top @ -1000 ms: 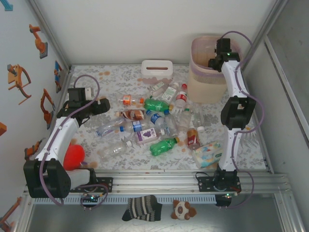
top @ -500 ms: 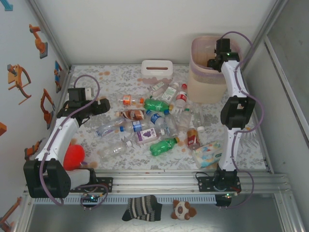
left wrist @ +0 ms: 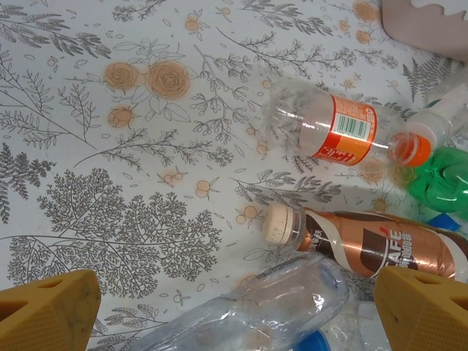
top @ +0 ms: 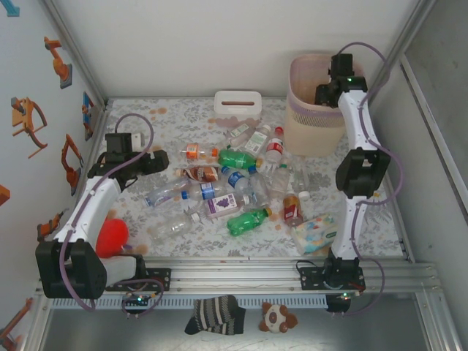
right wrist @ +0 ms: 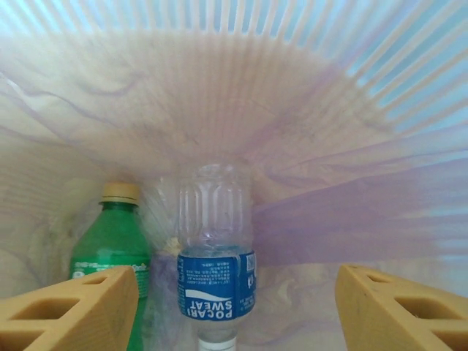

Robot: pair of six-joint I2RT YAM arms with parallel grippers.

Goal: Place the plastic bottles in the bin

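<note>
Several plastic bottles (top: pixel 235 158) lie in a heap mid-table, among them two green ones and a brown one. My left gripper (top: pixel 157 161) hangs open at the heap's left edge. In the left wrist view the left gripper (left wrist: pixel 234 292) straddles a clear bottle (left wrist: pixel 270 303) without touching it, with a brown coffee bottle (left wrist: pixel 365 245) and an orange-labelled bottle (left wrist: pixel 329 128) beyond. My right gripper (top: pixel 322 93) is over the pink bin (top: pixel 303 124), open. Inside the bin (right wrist: pixel 329 146), a blue-labelled bottle (right wrist: pixel 216 278) sits between the spread fingers, untouched, beside a green bottle (right wrist: pixel 110 245).
A white tissue box (top: pixel 238 102) stands at the back. A wipes pack (top: pixel 316 232) lies front right by the right arm. A red ball (top: pixel 112 235) rests by the left arm's base. Striped socks (top: pixel 214 314) and a plush toy (top: pixel 278 317) lie on the near ledge.
The right gripper's jaws have spread wider over the bin and its wrist shifted slightly toward the back. The left arm has barely moved.
</note>
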